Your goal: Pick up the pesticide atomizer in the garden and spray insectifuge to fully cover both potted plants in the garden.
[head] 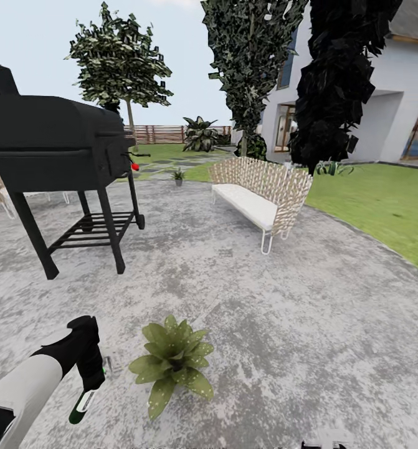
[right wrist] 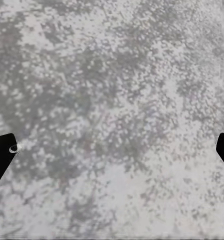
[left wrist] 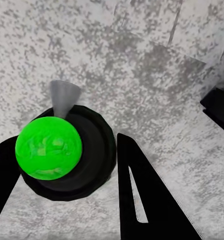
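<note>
Head view, spray bottle: the pesticide atomizer (head: 84, 402) hangs in the left gripper (head: 91, 368) low at the near left, dark green body with a white label, tilted with its lower end toward the paving.
Left wrist view, same bottle: a bright green round end (left wrist: 48, 147) set in a dark collar, seen end-on between the two black fingers (left wrist: 147, 195); a faint grey cone (left wrist: 64, 97) stands out from it over the paving.
Left jaws: closed on the bottle, one finger on each side.
Handling, judged: small, slim and rigid, likely light; the smooth sides could slip or twist in the fingers, so the hold belongs across the middle of the body, clear of the nozzle end.
Near potted plant (head: 171, 362): a rosette of pointed green leaves on the patio (head: 283, 324), just beside the bottle; its pot is hidden under the leaves.
Far potted plant (head: 179, 176): small, in a grey pot at the far edge of the paving, well apart from the bottle.
Right gripper (right wrist: 112, 150): two dark fingertips at opposite edges of the right wrist view, spread wide, nothing between them but grey paving.
Surroundings: black grill (head: 53, 149) at left, wicker bench (head: 261, 190) with a white cushion, lawn (head: 383, 199), trees, wooden fence (head: 162, 133), white house (head: 383, 106).
</note>
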Robot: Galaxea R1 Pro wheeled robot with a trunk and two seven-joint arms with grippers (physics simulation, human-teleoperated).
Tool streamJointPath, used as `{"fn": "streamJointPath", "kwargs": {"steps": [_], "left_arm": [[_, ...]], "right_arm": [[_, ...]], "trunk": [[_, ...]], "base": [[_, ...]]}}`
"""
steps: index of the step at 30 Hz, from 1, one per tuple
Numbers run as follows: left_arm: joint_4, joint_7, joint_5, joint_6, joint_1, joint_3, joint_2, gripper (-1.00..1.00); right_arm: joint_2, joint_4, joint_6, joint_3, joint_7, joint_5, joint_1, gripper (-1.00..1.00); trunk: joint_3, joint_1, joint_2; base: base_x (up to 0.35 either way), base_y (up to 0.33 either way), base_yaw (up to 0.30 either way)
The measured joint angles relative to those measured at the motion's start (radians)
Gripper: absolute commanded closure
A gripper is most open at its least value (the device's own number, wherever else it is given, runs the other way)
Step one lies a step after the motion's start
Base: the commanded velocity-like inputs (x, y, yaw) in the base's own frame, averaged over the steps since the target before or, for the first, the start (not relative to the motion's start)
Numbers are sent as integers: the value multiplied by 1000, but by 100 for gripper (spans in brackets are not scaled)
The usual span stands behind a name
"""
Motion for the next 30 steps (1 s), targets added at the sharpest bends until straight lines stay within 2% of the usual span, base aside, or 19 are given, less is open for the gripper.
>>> {"fn": "streamJointPath", "kwargs": {"steps": [13, 17, 20, 30], "left_arm": [[1, 6, 0, 5, 1, 1, -4, 100], [12, 81, 6, 4, 5, 1, -10, 100], [18, 118, 17, 3, 19, 2, -11, 100], [19, 123, 17, 2, 34, 6, -12, 100]], "right_arm": [[-1, 2, 0, 1, 0, 1, 0, -100], [2, 2, 0, 1, 0, 0, 0, -100], [6, 1, -1, 1, 0, 0, 0, -100], [3, 0, 0, -1, 0, -1, 0, -100]], "trunk": [[0, -1, 0], [0, -1, 0], [0, 0, 0], [4, 0, 0]], "base": [[173, 296, -10], [217, 224, 0], [24, 23, 0], [-49, 1, -233]]}}
